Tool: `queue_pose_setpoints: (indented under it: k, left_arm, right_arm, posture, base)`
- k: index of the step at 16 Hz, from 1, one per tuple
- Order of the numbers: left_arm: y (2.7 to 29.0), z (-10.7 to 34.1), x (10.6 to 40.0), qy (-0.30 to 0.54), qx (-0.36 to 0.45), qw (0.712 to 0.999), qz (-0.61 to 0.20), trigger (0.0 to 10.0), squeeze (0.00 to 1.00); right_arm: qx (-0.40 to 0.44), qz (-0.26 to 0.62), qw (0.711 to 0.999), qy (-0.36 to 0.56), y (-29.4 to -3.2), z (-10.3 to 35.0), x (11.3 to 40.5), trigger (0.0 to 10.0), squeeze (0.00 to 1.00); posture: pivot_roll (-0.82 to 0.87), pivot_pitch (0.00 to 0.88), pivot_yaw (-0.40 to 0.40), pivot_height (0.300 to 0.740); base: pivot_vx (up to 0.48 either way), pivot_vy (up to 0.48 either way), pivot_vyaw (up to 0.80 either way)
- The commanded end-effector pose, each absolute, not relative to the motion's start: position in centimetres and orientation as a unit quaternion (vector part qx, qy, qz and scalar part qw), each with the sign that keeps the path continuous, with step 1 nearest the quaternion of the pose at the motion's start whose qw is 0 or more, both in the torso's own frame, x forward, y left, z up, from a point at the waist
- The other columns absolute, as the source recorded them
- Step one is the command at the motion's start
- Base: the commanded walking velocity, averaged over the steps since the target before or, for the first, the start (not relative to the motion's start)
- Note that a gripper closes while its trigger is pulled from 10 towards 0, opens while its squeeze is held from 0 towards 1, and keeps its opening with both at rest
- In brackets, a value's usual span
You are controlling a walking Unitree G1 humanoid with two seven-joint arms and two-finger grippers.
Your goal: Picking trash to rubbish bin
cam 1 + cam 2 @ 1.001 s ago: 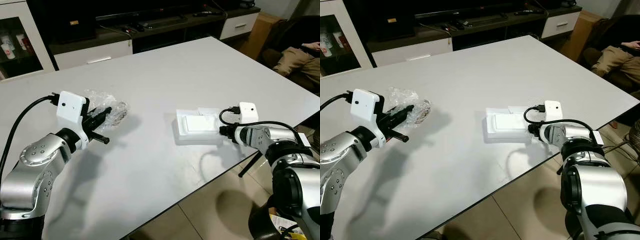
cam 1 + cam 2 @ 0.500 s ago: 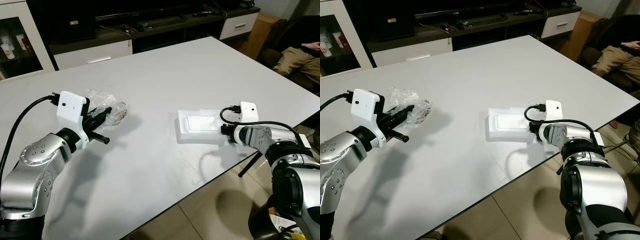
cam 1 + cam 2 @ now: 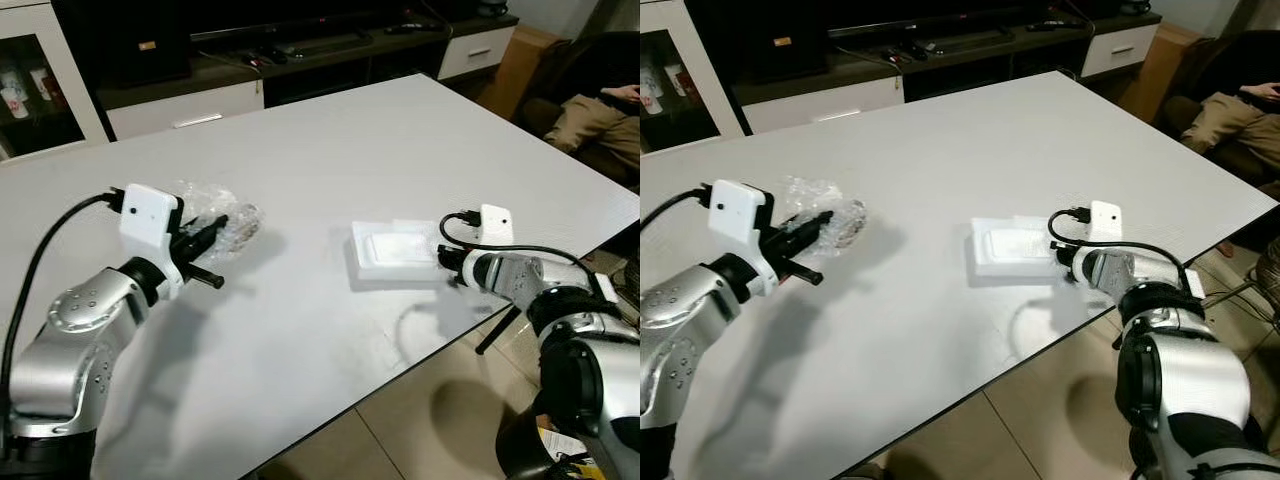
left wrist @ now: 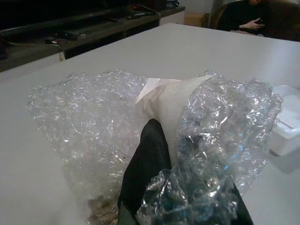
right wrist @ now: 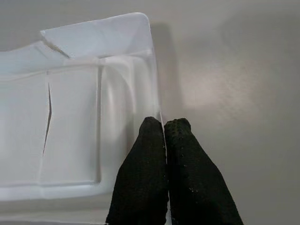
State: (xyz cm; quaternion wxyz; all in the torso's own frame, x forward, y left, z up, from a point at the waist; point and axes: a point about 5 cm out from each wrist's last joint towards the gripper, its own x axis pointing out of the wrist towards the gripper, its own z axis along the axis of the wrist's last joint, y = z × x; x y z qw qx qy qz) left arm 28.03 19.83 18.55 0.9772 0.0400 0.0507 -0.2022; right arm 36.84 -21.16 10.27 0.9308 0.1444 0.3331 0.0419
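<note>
White foam tray point(image 3: 392, 250) shifted slightly, right claw point(image 5: 163, 125) still pinching rim.

No words, brands or numbers can be read anywhere here. The bubble wrap point(image 4: 154, 140) and the white foam tray point(image 5: 75, 117) carry no legible print. Small items in the cabinet point(image 3: 30, 85) are too blurred to read.

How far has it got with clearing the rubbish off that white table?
Nothing looks binned yet, and I see a black bin on the floor by the table. In hand: the left hand has its black fingers in a crumpled clear bubble-wrap bundle, and the right hand pinches the rim of a flat white foam tray. The tray still lies on the white table; the bubble wrap is held up above it. Left: lifting the tray and carrying both to a bin.
</note>
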Motion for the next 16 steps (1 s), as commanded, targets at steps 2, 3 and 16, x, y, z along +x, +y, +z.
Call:
queue_pose_setpoints:
  k: [2,3,16]
  left_arm:
    - [19.0,18.4,28.1,0.044,0.035,0.976,-0.209,0.0,0.0]
    - [18.8,18.2,28.1,0.046,0.033,0.976,-0.209,0.0,0.0]
    - [13.5,14.0,26.7,0.033,0.029,0.99,-0.134,10.0,0.0]
  right_arm:
    - [0.172,0.042,0.937,0.301,-21.1,11.1,37.3,0.0,0.0]
    - [0.172,0.044,0.942,0.286,-21.1,11.4,37.4,0.0,0.0]
    - [0.043,-0.091,0.994,-0.045,-19.2,15.5,25.6,10.0,0.0]
  posture:
    - [0.07,0.0,-0.037,0.74]
    - [0.07,0.0,-0.036,0.74]
    - [0.0,0.0,0.005,0.74]
  base:
    - [0.0,0.0,0.0]
    - [0.0,0.0,0.0]
    - [0.0,0.0,-0.34]
